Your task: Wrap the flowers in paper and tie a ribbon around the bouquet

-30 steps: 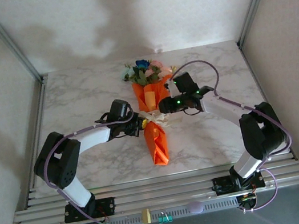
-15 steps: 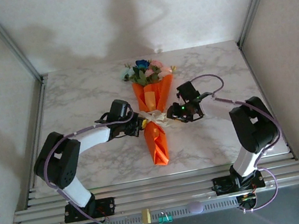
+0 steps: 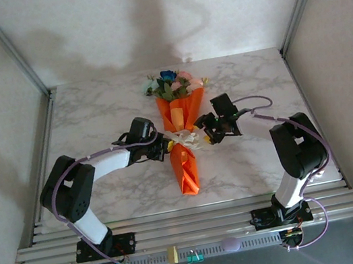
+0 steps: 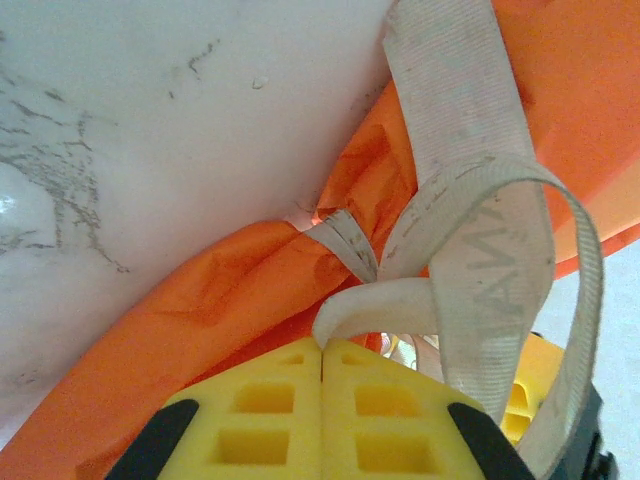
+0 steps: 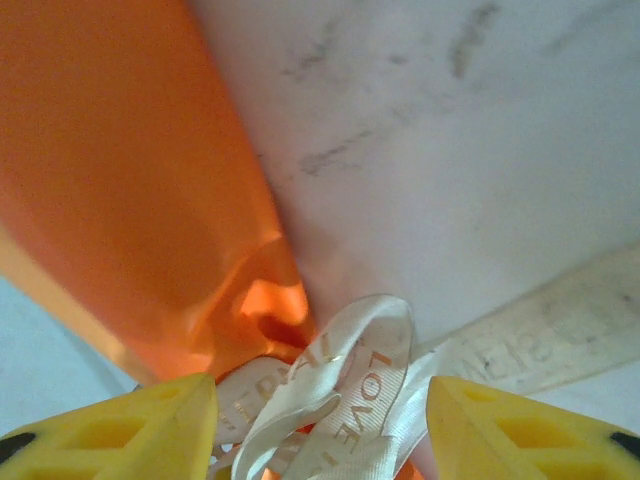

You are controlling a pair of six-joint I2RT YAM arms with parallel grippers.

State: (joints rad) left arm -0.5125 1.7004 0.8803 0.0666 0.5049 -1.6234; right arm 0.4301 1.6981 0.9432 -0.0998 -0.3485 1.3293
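Observation:
The bouquet lies lengthwise mid-table: the flowers (image 3: 170, 85) at the far end, the orange paper (image 3: 184, 161) cone tapering toward me, the cream ribbon (image 3: 184, 137) knotted round its middle. My left gripper (image 3: 165, 147) reaches in from the left. Its yellow fingers (image 4: 250, 410) are shut on a ribbon (image 4: 470, 240) loop beside the paper (image 4: 190, 300). My right gripper (image 3: 203, 131) sits just right of the knot. In the right wrist view the right gripper (image 5: 320, 425) is open, with a printed ribbon (image 5: 355, 375) loop lying loose between its fingers (image 5: 520, 425) next to the paper (image 5: 120, 180).
A ribbon tail (image 5: 560, 325) trails flat over the marble table (image 3: 92, 119) to the right of the knot. Metal frame posts (image 3: 16, 57) rise at the back corners, and the rail (image 3: 180, 230) carrying both arm bases runs along the near edge.
My right gripper swung away from the cone's upper right, came back low against the ribbon knot and opened wider. The left arm and the bouquet stayed put.

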